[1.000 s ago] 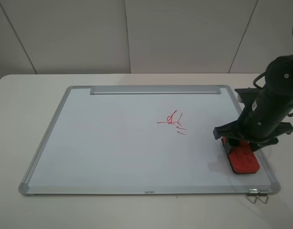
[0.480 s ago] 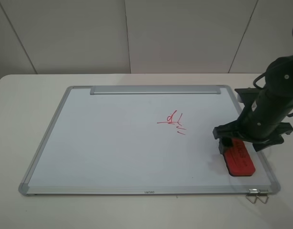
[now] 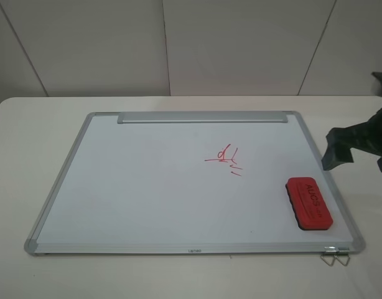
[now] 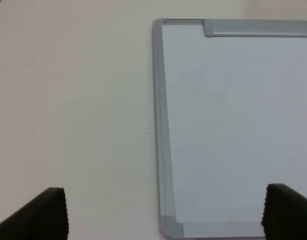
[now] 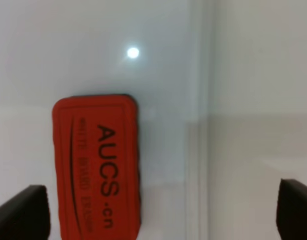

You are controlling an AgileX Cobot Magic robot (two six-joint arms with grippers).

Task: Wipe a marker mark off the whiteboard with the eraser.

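The whiteboard (image 3: 147,180) lies flat on the pale table. On its near right corner rests the red eraser (image 3: 309,203), lettering up and free of any grip; the right wrist view also looks down on the eraser (image 5: 96,167). My right gripper (image 3: 359,146) hangs open above the board's right edge, apart from the eraser, its fingertips (image 5: 21,212) spread wide. My left gripper (image 4: 166,215) is open and held up in front of the board's near left side. The wide zigzag marker mark does not show. Only the narrow "d"-and-slashes scribble (image 3: 225,159) is on the board.
A silver tray strip (image 3: 202,117) runs along the board's far edge. A small wire clip (image 3: 336,255) sticks out past the near right corner. Bare table (image 4: 68,100) lies left of the board. A wall stands behind.
My right gripper was over the eraser, let it go and pulled up and away to the right. The eraser now lies uncovered on the board.
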